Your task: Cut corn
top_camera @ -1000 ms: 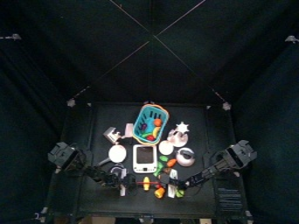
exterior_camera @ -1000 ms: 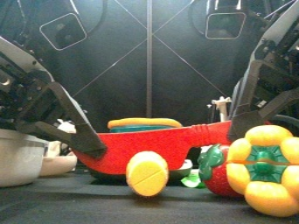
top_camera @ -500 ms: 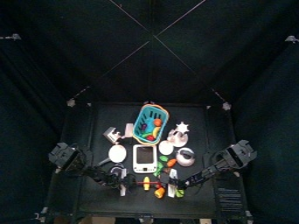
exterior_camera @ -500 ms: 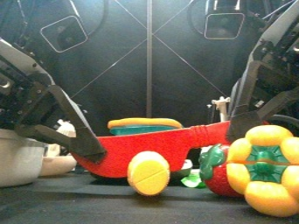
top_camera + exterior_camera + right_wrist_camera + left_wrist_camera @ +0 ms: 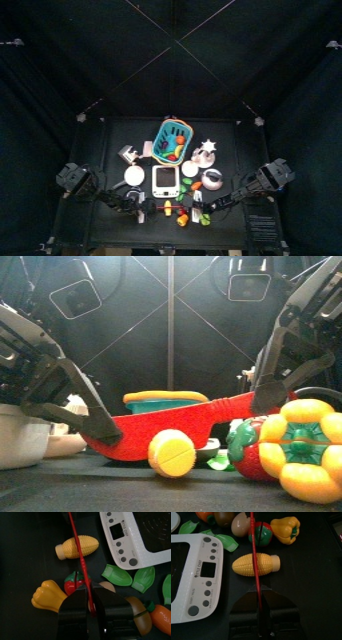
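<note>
Black table (image 5: pixel 140 135); beside the unreadable white cooktop (image 5: pixel 194 572), both grippers (image 5: pixel 260 609) (image 5: pixel 90 607) pinching red knife (image 5: pixel 255 567) across corn (image 5: pixel 256 564)

A white toy cooktop lies flat on the black counter (image 5: pixel 311 582). Near the cooktop sit green leaves (image 5: pixel 133 577), a yellow pepper (image 5: pixel 50 596), and an orange carrot (image 5: pixel 162 619). Behind the cooktop stands a teal basket (image 5: pixel 174 135).
</note>
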`<action>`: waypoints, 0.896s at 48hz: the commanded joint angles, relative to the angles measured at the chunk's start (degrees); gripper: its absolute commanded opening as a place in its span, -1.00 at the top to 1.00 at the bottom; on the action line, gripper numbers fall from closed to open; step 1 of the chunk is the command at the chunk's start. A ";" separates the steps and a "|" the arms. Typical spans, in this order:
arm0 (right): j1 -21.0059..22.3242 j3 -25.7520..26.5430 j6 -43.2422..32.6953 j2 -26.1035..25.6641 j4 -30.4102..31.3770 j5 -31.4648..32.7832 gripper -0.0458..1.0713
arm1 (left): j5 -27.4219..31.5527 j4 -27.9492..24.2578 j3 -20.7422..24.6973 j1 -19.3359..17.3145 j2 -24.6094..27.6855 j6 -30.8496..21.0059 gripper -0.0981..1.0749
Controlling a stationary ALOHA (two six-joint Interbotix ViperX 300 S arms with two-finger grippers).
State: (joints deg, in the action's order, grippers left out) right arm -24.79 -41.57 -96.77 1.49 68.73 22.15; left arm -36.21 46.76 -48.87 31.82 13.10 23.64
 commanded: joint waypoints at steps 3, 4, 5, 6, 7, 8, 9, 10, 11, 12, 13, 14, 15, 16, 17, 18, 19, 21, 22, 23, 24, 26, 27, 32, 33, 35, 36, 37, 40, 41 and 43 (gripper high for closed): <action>2.55 -0.26 -0.35 -0.44 -0.62 0.44 0.22 | 0.18 -0.26 0.70 0.26 -0.53 0.18 0.22; 2.55 -0.35 -0.35 -0.35 -0.70 0.35 0.22 | 0.18 -0.26 0.70 0.26 -0.53 0.26 0.22; 2.55 -0.35 -0.35 -0.26 -0.88 0.35 0.22 | 0.18 -0.26 0.70 0.26 -0.53 0.26 0.22; 2.55 -0.35 -0.35 -0.18 -0.97 0.35 0.22 | 0.09 -0.26 0.70 0.26 -0.53 0.26 0.22; 2.55 -0.35 -0.35 -0.09 -1.14 0.26 0.22 | 0.18 -0.26 0.70 0.26 -0.53 0.26 0.22; 2.55 -0.26 -0.35 0.00 -1.32 0.26 0.22 | 0.18 -0.26 0.70 0.26 -0.53 0.18 0.22; 2.55 -0.26 -0.35 0.18 -1.41 0.18 0.22 | 0.09 -0.26 0.70 0.26 -0.53 0.18 0.22; 2.46 -0.26 -0.35 0.26 -1.58 0.09 0.22 | 0.09 -0.18 0.70 0.26 -0.53 0.18 0.22; 2.46 -0.26 -0.35 0.26 -1.76 0.00 0.22 | 0.09 -0.26 0.70 0.26 -0.53 0.18 0.22; 2.46 -0.09 -0.35 0.35 -1.85 -0.09 0.22 | 0.18 -0.26 0.70 0.26 -0.53 0.26 0.22; 2.46 -0.18 -0.44 0.53 -2.02 -0.18 0.22 | 0.18 -0.26 0.70 0.26 -0.53 0.18 0.22; 2.37 -0.09 -0.44 0.62 -2.11 -0.35 0.22 | 0.18 -0.26 0.70 0.26 -0.53 0.18 0.22; 2.37 -0.09 -0.44 0.79 -2.37 -0.44 0.22 | 0.18 -0.18 0.79 0.26 -0.53 0.18 0.22; 2.37 -0.09 -0.44 0.97 -2.55 -0.62 0.22 | 0.18 -0.26 0.70 0.26 -0.53 0.18 0.22; 2.37 -0.09 -0.44 1.14 -2.72 -0.70 0.22 | 0.18 -0.26 0.70 0.26 -0.44 0.26 0.22; 2.37 0.00 -0.44 1.41 -2.99 -0.79 0.22 | 0.18 -0.26 0.79 0.26 -0.44 0.26 0.22; 2.37 0.00 -0.44 1.58 -3.25 -0.88 0.22 | 0.18 -0.26 0.70 0.26 -0.44 0.26 0.22; 2.37 0.09 -0.35 2.02 -3.52 -1.23 0.22 | 0.18 -0.26 0.70 0.26 -0.44 0.18 0.22; 2.29 0.18 -0.35 2.29 -3.60 -1.32 0.22 | 0.18 -0.18 0.79 0.26 -0.44 0.18 0.22; 2.20 0.26 -0.35 2.46 -3.69 -1.49 0.22 | 0.18 -0.26 0.70 0.26 -0.35 0.18 0.22; 2.20 0.26 -0.35 2.64 -3.78 -1.58 0.22 | 0.18 -0.26 0.79 0.26 -0.44 0.18 0.22; 2.11 0.35 -0.35 2.81 -3.78 -1.85 0.22 | 0.18 -0.26 0.70 0.26 -0.44 0.18 0.22; 2.11 0.44 -0.35 2.90 -3.78 -1.93 0.22 | 0.18 -0.18 0.79 0.26 -0.44 0.18 0.22; 2.11 0.62 -0.35 2.99 -3.87 -1.85 0.22 | 0.18 -0.26 0.70 0.26 -0.44 0.18 0.22; 2.11 0.62 -0.35 2.99 -3.87 -1.85 0.22 | 0.18 -0.26 0.70 0.26 -0.53 0.18 0.22; 2.11 0.62 -0.35 2.81 -3.78 -1.67 0.22 | 0.18 -0.18 0.79 0.26 -0.62 0.18 0.22; 2.11 0.53 -0.26 2.72 -3.78 -1.58 0.22 | 0.09 -0.26 0.79 0.26 -0.62 0.26 0.22; 2.11 0.53 -0.26 2.64 -3.78 -1.49 0.22 | 0.18 -0.35 0.79 0.26 -0.70 0.26 0.22; 2.11 0.53 -0.26 2.20 -3.60 -1.41 0.22 | 0.18 -0.35 0.70 0.26 -1.05 0.35 0.22; 2.11 0.53 -0.26 1.85 -3.60 -1.41 0.22 | 0.09 -0.35 0.79 0.26 -1.23 0.35 0.22; 2.11 0.44 -0.26 1.41 -3.60 -1.41 0.22 | 0.09 -0.35 0.79 0.26 -1.41 0.44 0.22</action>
State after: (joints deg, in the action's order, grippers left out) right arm -23.99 -41.40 -96.77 5.19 65.30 20.04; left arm -35.95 46.76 -48.78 31.55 13.10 23.91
